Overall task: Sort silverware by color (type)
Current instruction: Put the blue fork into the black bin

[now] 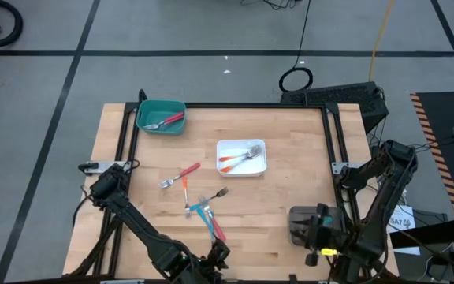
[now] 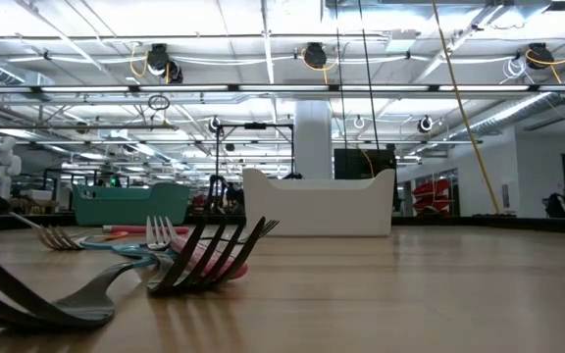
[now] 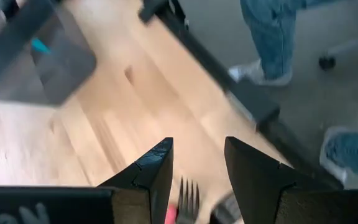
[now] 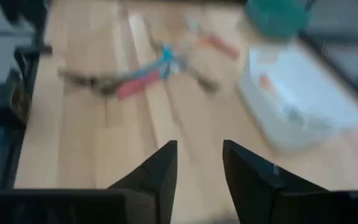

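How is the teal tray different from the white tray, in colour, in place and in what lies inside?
The teal tray sits at the table's far left corner; the white tray sits near the middle. The teal tray holds red-handled forks, the white tray orange-handled forks. Both are shallow, open and rectangular.

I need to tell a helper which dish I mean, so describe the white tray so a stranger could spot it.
On the wooden table, look just right of the middle: the white tray is a shallow rectangular dish holding orange-handled forks. Another dish there, the teal tray, sits at the far left corner.
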`<state>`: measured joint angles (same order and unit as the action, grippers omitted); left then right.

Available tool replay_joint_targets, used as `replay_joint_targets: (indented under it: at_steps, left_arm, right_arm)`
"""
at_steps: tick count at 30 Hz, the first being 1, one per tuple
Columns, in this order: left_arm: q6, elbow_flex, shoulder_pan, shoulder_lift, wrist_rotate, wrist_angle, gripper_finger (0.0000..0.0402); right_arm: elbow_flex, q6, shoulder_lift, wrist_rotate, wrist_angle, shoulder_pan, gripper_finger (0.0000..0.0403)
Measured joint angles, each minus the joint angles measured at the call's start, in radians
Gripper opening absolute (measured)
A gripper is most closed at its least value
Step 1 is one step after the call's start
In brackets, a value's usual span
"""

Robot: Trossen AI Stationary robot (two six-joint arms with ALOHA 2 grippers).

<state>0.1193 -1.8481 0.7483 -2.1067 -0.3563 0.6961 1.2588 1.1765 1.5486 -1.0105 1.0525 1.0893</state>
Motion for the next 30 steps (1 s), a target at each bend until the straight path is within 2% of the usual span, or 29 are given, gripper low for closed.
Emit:
replay_joint_targets:
  at_steps: [2,5,13,21,30]
  left_arm:
    - [-0.024,0.000,-0.008,0.000,0.000,0.045,0.0154]
    - [-0.068,0.000,-0.024,0.000,0.000,0.120,0.0154]
    - [-0.122,0.000,-0.087,0.000,0.000,0.196,0.0154]
    - [-0.226,0.000,-0.145,0.000,0.000,0.313,0.0154]
    - [-0.326,0.000,-0.130,0.005,-0.001,0.409,0.0154]
  right_arm:
    - [-0.003,-0.125,0.000,-0.036,-0.061,-0.020,0.0121]
    - [-0.003,-0.246,0.000,-0.022,-0.130,-0.052,0.0121]
    - [-0.004,-0.461,0.000,0.116,-0.179,-0.148,0.0121]
    - [-0.004,-0.608,0.000,0.208,-0.179,-0.208,0.0121]
    - [-0.004,-0.647,0.000,0.337,-0.177,-0.211,0.0121]
